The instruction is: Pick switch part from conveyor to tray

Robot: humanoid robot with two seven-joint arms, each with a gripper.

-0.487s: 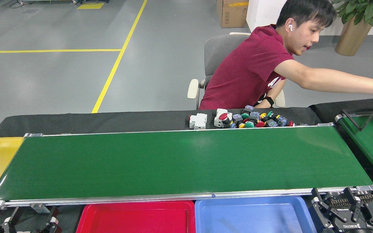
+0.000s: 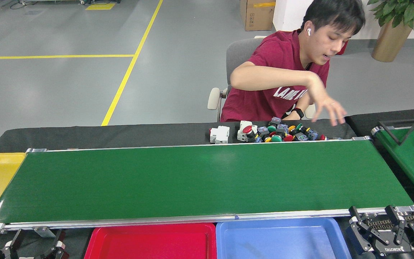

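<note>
Above the switch parts (image 2: 279,132), the person's hand (image 2: 327,108) has returned.

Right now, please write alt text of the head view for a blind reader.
The long green conveyor is bare; switch parts lie in a pile behind it near a seated person. Red tray and blue tray wait in front.

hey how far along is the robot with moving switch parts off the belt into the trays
Nothing looks done: the red tray and blue tray hold no parts. Nothing is in hand: the left gripper and right gripper are open, and the conveyor is bare. All picking remains; parts sit piled behind the belt.
</note>
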